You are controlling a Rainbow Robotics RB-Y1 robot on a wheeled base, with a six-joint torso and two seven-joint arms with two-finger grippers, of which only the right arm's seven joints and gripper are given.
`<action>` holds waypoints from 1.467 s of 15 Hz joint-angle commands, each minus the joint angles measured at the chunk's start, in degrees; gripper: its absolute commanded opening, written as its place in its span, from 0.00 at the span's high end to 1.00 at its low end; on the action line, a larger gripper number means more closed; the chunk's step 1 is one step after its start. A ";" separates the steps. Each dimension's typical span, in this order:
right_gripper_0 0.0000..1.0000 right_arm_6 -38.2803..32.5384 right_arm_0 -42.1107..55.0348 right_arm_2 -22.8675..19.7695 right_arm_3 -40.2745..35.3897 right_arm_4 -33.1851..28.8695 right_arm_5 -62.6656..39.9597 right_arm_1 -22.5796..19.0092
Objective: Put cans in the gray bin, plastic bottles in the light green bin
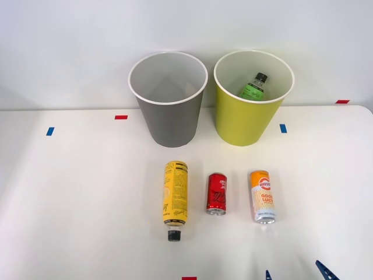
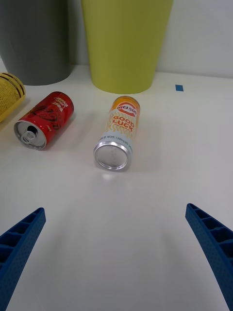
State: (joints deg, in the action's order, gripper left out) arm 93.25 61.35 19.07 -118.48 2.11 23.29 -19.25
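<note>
Three drinks lie in a row on the white table: a yellow-labelled plastic bottle with its black cap toward me, a short red can and a taller orange-and-white can. Behind them stand the gray bin on the left and the light green bin on the right. A green-labelled bottle rests inside the light green bin. My right gripper hovers open near the front edge, a little nearer than the orange can. Nothing is between its fingers. The red can lies beside the orange one.
Small blue and red tape marks dot the table. A white wall rises just behind the bins. Bare tabletop stretches to the left of the yellow bottle and between the cans and my gripper.
</note>
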 commanded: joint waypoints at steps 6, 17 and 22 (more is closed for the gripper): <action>0.00 0.00 0.00 0.00 0.00 0.00 0.00 0.00; 0.00 0.00 0.00 0.00 0.00 0.00 0.00 0.00; 0.00 0.00 0.00 0.00 0.00 0.00 0.00 0.00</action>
State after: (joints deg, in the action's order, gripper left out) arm 93.25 61.35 19.07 -118.48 2.11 23.29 -19.25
